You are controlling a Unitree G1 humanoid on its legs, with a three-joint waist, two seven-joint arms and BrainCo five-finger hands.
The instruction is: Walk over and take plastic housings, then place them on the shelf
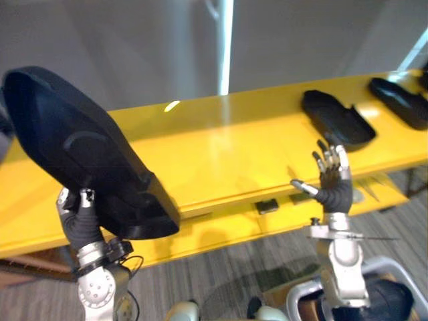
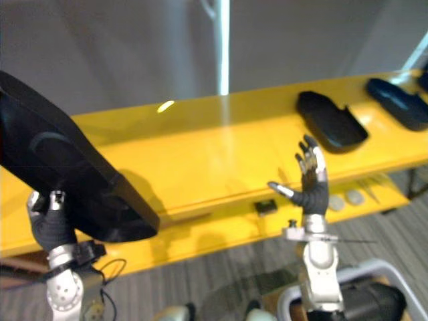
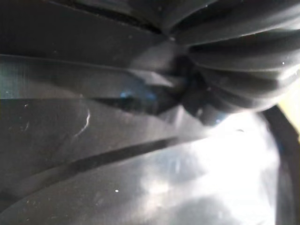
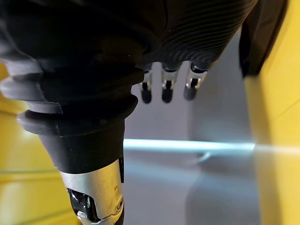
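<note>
The left robot hand point(image 1: 81, 224) is raised under the near end of a large black housing point(image 1: 80, 147) and carries it above the left part of the yellow shelf point(image 1: 234, 154). Its fingers are partly closed on the shell. The right robot hand point(image 1: 332, 187) is released and upright before the shelf's front edge, holding nothing.

The housing looks like a stiff, hollow, light shell with a smooth glossy skin, so it would likely slip. It is long against the hand, and held at one end it will lever. A hold on the rim nearer the middle seems safer.

Its long axis runs from far left to near right, the rounded end tilted up and away, the broad end low by the shelf's edge.

Two more housings point(image 1: 334, 119) point(image 1: 401, 100) lie on the shelf at the right.
</note>
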